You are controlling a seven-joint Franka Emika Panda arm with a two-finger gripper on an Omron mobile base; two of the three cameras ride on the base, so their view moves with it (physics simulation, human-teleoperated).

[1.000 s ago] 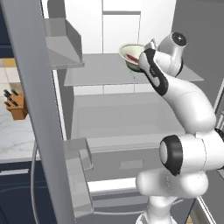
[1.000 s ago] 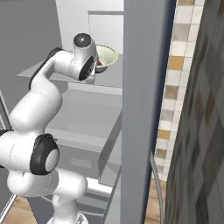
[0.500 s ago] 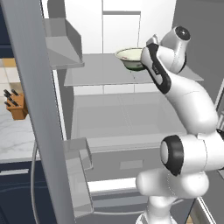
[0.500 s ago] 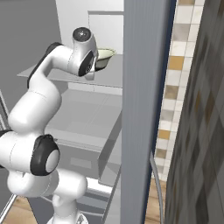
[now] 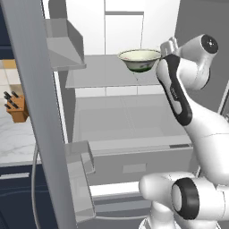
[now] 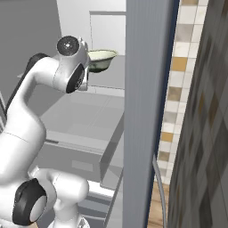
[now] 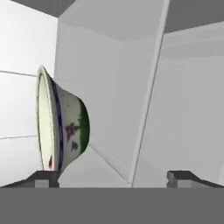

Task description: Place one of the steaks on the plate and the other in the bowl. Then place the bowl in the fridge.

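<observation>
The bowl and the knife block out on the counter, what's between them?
In the left base view, the open fridge door stands between the bowl and the knife block.

A brown wooden knife block [image 5: 17, 110] with dark-handled knives stands on a pale marbled counter [image 5: 18, 141] at the far left, above dark navy cabinet fronts [image 5: 20, 197]. On the other side, a wall of beige, tan and grey square tiles [image 6: 178, 89] runs down to a wooden floor [image 6: 156, 213].
</observation>
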